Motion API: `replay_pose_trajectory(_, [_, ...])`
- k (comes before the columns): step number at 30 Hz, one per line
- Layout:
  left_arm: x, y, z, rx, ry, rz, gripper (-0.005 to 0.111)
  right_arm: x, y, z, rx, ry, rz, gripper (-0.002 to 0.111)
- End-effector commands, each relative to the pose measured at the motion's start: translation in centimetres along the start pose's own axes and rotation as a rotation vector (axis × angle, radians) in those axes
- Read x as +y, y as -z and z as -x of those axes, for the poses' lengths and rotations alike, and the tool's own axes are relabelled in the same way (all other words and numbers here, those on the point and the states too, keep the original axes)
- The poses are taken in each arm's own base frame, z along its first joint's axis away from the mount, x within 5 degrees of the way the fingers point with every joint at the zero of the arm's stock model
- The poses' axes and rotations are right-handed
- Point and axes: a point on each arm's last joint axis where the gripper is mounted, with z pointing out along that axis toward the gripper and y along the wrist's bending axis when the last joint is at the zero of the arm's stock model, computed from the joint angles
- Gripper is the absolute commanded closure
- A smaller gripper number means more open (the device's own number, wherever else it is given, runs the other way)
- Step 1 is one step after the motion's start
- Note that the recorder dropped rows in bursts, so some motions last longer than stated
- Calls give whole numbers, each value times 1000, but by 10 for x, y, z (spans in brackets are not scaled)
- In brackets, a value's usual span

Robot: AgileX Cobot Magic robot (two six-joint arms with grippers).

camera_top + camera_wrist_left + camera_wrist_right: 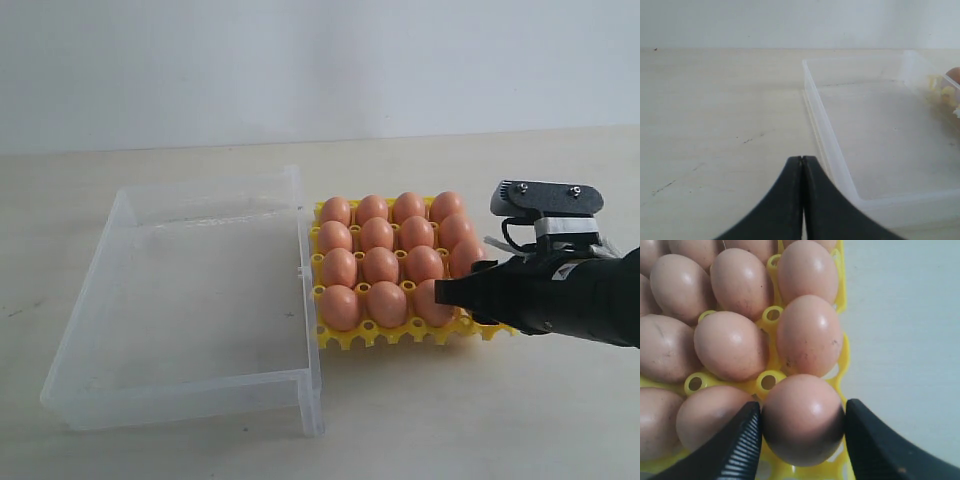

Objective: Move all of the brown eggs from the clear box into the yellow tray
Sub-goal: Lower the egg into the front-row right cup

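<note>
Brown eggs fill the yellow tray, which stands right of the clear box. No egg shows inside the box. My right gripper is at the tray's near right corner. In the right wrist view its two fingers press either side of a brown egg that sits in the corner cup of the yellow tray, so the right gripper is shut on that egg. My left gripper is shut with nothing in it, well above the table beside a corner of the clear box.
The clear box's tall right wall stands close to the tray's left side. Bare pale tabletop lies in front of and to the right of the tray. A white wall runs along the back.
</note>
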Motion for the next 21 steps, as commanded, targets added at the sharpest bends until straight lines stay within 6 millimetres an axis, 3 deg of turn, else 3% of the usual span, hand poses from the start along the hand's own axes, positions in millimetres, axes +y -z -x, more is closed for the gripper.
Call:
replay_pose_trajectory(1, [0,1,2,-14,-1,0,107,-1,0,2,-18,9,-3,108])
replay_pose_trajectory(5, [0,1,2,-14,-1,0,107,-1,-1,1,-15,24,-1,107])
replay_pose_trajectory(13, [0,1,2,-14,-1,0,107,-1,-1,1,-13,22,-1,71])
replay_pose_trajectory(21, [0,1,2,-14,-1,0,107,-1,-1,1,-17,22,0,52])
